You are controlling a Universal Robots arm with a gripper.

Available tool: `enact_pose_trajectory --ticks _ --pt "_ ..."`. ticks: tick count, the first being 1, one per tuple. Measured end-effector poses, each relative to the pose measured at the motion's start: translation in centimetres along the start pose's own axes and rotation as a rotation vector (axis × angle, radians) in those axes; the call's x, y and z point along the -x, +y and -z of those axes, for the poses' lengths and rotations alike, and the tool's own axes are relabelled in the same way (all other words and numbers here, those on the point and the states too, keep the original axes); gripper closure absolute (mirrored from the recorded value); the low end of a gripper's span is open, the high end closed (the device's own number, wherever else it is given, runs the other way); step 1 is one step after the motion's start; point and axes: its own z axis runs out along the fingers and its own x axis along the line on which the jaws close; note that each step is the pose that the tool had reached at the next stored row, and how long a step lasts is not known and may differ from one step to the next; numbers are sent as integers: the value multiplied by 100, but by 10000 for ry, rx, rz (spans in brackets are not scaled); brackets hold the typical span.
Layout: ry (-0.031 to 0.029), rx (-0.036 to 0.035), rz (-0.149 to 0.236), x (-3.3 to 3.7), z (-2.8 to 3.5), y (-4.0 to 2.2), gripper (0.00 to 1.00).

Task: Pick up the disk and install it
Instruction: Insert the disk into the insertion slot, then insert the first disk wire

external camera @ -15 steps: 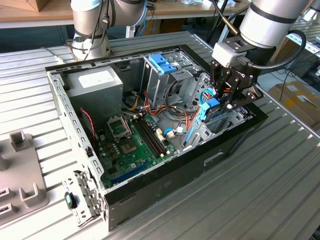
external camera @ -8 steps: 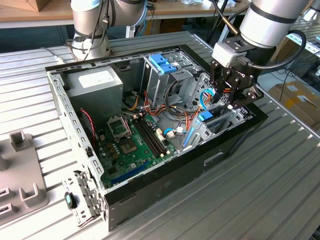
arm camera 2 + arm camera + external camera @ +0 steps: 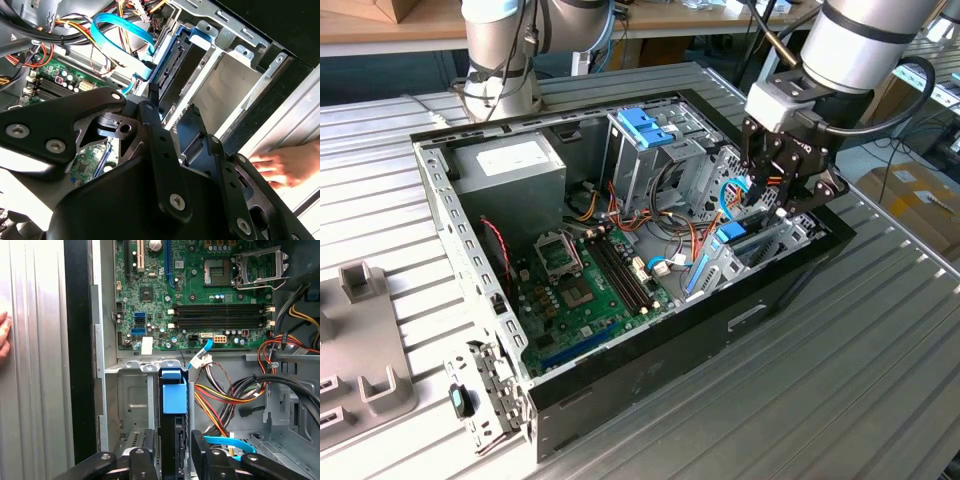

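Benches [image 3: 380,32] back the ribbed metal table [image 3: 820,400], where the end effector [image 3: 772,205] straddles the disk [image 3: 173,440].

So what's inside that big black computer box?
A green circuit board, a grey power box, coloured wires and a metal cage. The disk stands on edge too, but the hand covers part of it.

The exterior view overlooks the whole computer case [image 3: 650,370]; both wrist views look closely into it.
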Motion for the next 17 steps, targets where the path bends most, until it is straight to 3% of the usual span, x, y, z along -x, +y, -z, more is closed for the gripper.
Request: enact_pose_trajectory --ticks 17 --pt "6 1 0 -1 50 -2 57"
